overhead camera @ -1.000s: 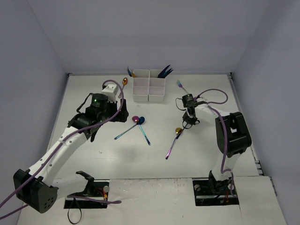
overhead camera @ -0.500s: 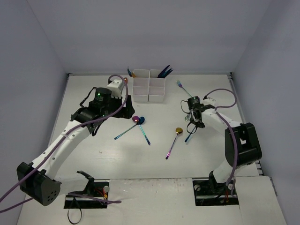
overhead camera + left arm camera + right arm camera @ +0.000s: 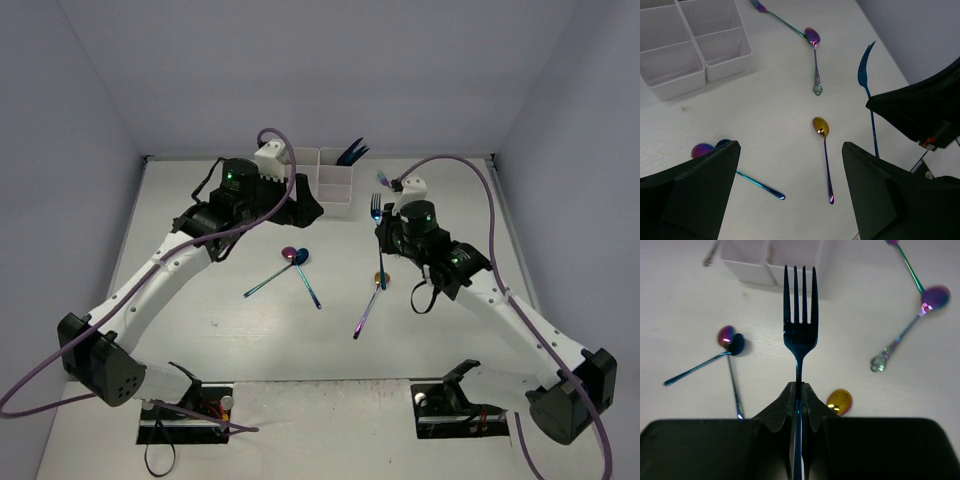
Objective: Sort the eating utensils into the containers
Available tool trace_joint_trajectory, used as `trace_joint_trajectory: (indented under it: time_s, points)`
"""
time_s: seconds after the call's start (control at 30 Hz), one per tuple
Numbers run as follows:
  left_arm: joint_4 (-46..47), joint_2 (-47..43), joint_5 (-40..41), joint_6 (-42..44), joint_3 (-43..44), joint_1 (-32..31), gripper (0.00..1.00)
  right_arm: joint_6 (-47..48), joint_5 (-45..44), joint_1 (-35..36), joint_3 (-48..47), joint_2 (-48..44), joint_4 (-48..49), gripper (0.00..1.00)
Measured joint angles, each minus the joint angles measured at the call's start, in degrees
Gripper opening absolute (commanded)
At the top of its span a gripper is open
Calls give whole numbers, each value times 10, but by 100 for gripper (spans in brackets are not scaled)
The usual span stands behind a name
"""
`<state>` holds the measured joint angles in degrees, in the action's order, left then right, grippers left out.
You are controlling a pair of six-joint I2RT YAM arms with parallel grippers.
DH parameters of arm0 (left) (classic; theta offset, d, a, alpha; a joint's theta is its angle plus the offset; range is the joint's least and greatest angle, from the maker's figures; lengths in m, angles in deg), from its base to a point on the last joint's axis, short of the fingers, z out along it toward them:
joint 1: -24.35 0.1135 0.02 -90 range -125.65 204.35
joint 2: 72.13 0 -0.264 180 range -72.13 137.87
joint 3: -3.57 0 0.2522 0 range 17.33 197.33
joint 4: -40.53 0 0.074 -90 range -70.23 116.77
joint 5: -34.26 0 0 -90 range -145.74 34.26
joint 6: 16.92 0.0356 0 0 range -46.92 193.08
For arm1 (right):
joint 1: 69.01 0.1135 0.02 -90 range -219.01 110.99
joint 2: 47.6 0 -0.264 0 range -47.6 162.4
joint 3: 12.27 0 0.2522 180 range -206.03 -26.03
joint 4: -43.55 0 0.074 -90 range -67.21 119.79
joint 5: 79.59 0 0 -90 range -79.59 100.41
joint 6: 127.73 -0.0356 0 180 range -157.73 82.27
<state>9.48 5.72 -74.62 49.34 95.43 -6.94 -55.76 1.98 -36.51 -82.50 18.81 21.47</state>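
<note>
Right gripper [image 3: 798,402] is pinched tight on the handle of a blue fork [image 3: 800,335]. The fork is lifted off the table [image 3: 200,330] with its tines pointing away from the jaws toward the far side. It sits right of centre, just near-right of the containers [image 3: 690,50].

Left gripper [image 3: 790,146] is spread wide with nothing between the fingers. It hovers at the near side of the containers, and in the top view that arm covers part of the block.

The containers are a white block of open square compartments at far centre. Blue utensils [image 3: 350,153] stick out of the far-right compartment. The compartments seen from the left wrist look bare inside.

Loose on the table:
- A gold-bowled spoon [image 3: 821,126] lies near-right of centre, under and just near of the held fork. Its purple handle runs toward the near side.
- A purple-bowled spoon [image 3: 726,335] and a blue spoon [image 3: 736,343] lie at centre. Their bowls are touching or overlapping and their handles splay toward near-left and near.
- An iridescent spoon with an ornate handle end [image 3: 813,40] lies far right.
- A rainbow-handled utensil [image 3: 782,19] lies just beyond it, with one end close to that spoon's bowl. I cannot tell what type it is.

All four spoons are well apart from the containers.
</note>
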Motion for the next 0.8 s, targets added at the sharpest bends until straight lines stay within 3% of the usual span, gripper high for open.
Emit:
trace_joint_trajectory:
  time_s: [0.23,0.47,0.7,0.8]
  points:
    - [42,57,-21,-15,41,-29,80,69,151,7,-30,-30,33,0]
    - [74,98,-27,-25,68,-56,77,83,220,17,-36,-12,34,0]
    - [75,123,-16,-24,83,-60,24,83,244,25,-36,4,50,0]
    - [71,134,-9,-18,89,-62,8,82,244,28,-37,6,56,0]
